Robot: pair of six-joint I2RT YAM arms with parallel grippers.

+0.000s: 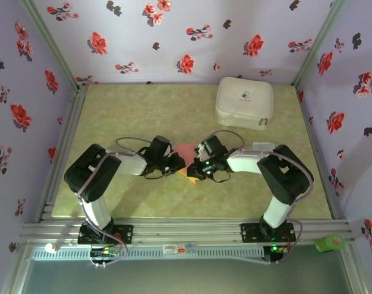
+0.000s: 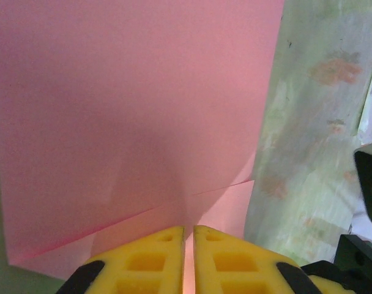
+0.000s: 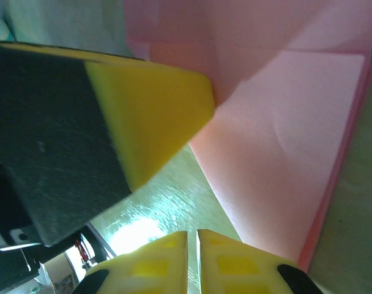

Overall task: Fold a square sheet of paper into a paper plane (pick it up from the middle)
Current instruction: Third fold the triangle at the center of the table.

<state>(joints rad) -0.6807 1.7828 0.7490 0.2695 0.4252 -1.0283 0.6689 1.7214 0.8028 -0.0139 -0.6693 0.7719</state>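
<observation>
a: left end effector [image 2: 189, 228]?
b: clenched to a thin slit, tips set at the near edge of the square sheet of paper [image 2: 131, 110]; a grip on it cannot be confirmed.
a: right end effector [image 3: 192, 233]?
b: likewise clenched, tips just beside the sheet's edge, faced toward the left one.
a: the sheet?
b: laid on the bench [image 1: 143, 110] between both end effectors, one flap folded over. a white case [image 1: 244, 102] is seen well apart, at the back, right of centre.

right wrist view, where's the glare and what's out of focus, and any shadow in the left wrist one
right wrist view: white glare on the table above the right tool, whose yellow tips look soft; left wrist view: a grey shadow on the sheet of paper above the shut left tool
</observation>
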